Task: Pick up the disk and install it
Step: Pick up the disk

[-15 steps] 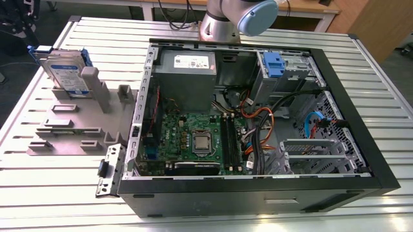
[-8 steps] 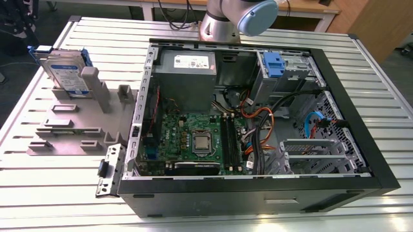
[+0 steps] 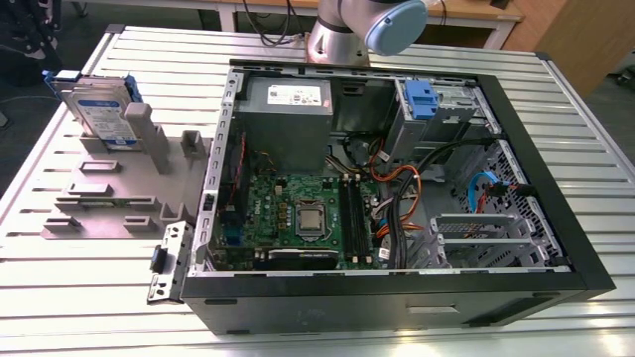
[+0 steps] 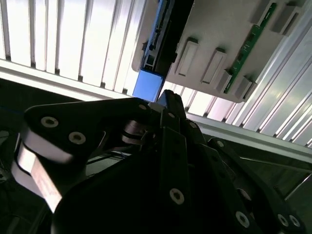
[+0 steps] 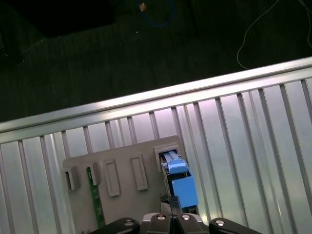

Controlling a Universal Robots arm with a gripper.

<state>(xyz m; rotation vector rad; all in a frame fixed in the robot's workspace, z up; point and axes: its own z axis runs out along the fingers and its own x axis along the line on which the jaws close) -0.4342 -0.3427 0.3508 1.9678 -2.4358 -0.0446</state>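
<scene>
1. The disk (image 3: 100, 111) stands on edge in a slot of the grey holder (image 3: 109, 197), toward the exterior view's left and well apart from the open computer case (image 3: 555, 223). It has not been lifted.
2. In the first wrist view the gripper (image 5: 173, 212) hangs above the disk's blue top edge. Its black fingers look drawn together with nothing between them, and it touches nothing.
3. We judge the first risk to be a descent with the fingers closed. They would strike the top edge instead of straddling it, jamming the disk in its slot or nudging the holder.
4. The holder looks like a light moulded piece. If its slot grips tightly, it could ride up with the disk, or slide on the ribbed metal table (image 3: 100, 297).
5. The disk has a smooth silver face with a glossy white-and-blue label and slick blue plastic rails, so an off-centre pinch could let this flat slab swing or slip.
6. Inside the case, a loose tangle of orange, black and blue cables (image 3: 397, 178) lies near the blue-latched drive bay (image 3: 421, 100). We think they could snag a rail, and the bay's thin sheet-metal edges leave little room for tilt.
</scene>
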